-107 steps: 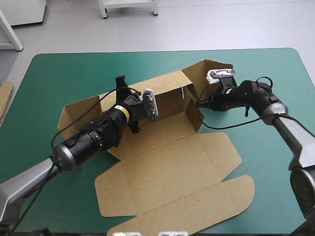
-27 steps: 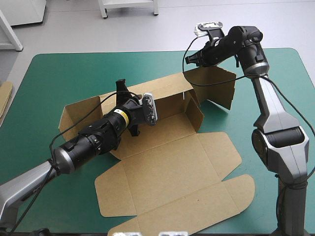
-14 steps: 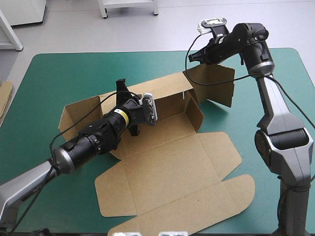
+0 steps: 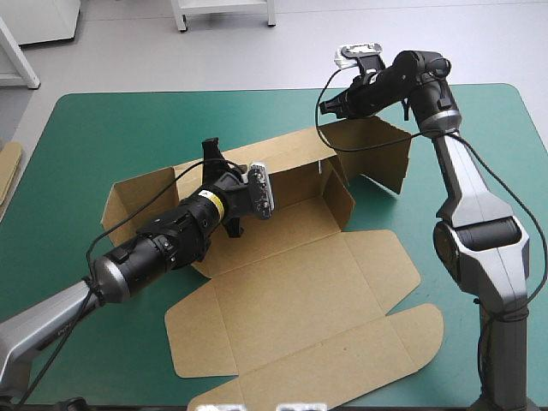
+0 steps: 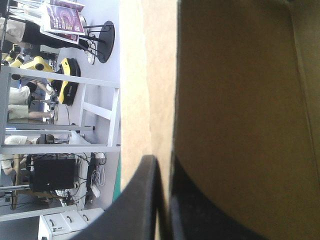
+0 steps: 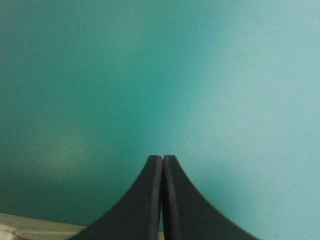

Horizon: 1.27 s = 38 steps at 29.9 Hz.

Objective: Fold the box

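Bright, even light; faint shadows by box (image 4: 282,291) on teal-green cover (image 4: 103,137); box wall shaded in L wrist view.

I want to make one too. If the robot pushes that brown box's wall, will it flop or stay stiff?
Probably stiff between creases: the box has its back wall standing straight while the left gripper pinches it. It likely bends only at the fold lines. It looks thin and light, so a push may slide it.

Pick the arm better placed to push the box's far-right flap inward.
Right: its gripper hangs shut and free near that flap; the left gripper is clamped on the rear wall.
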Available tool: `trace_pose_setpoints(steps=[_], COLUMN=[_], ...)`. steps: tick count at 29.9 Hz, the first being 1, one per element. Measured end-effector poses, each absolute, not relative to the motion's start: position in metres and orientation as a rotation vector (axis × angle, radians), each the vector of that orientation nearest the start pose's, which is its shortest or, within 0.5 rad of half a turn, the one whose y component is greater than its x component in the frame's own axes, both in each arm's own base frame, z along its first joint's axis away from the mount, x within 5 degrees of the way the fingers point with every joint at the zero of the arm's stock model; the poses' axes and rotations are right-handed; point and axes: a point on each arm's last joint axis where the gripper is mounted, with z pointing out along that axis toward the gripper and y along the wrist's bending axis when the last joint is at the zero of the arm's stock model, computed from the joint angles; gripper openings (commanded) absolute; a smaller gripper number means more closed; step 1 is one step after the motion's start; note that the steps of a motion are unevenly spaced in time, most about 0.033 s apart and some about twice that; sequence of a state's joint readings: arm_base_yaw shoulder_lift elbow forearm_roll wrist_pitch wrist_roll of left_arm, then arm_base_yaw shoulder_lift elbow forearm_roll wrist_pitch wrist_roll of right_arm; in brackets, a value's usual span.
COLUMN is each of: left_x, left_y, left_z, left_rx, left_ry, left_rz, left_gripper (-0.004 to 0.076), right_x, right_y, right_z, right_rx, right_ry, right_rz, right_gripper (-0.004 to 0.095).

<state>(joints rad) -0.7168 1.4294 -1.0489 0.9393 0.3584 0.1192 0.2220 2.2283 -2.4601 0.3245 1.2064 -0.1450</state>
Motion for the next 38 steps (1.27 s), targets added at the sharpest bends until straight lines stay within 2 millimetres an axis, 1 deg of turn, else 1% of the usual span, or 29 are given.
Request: trace_pose_setpoints(steps=[5,10,17,21,33,38], left_x=[0.259,0.259,0.259,0.259,0.259,0.259], left_y=[-0.192,-0.192,-0.192,-0.192,-0.192,-0.192], left_z=[0.314,0.314,0.314,0.314,0.314,0.314], left_rx=[1.484,1.484,1.483,1.483,1.470,1.470], left_ry=[1.476,1.476,1.476,1.475,1.485,1.484], left_rz=[0.485,0.483,0.483,0.482,0.471,0.470], left_gripper=[-0.0009,-0.0009,-0.0008,-0.0009,-0.0009,-0.0009], right_x=[0.466,0.462,0.460,0.459,0.435,0.427], right_y=[0.132,0.128,0.130,0.130,0.125,0.123], right_z=[0.361,0.370,0.359,0.357,0.362,0.361], right_rx=[-0.444,-0.424,-0.418,-0.418,-0.415,-0.434], right_ry=[2.426,2.417,2.463,2.476,2.530,2.549], right_rz=[0.431,0.401,0.433,0.440,0.445,0.445], right_gripper=[-0.0013,-0.0013,-0.0013,-0.0013,-0.0013,-0.0013])
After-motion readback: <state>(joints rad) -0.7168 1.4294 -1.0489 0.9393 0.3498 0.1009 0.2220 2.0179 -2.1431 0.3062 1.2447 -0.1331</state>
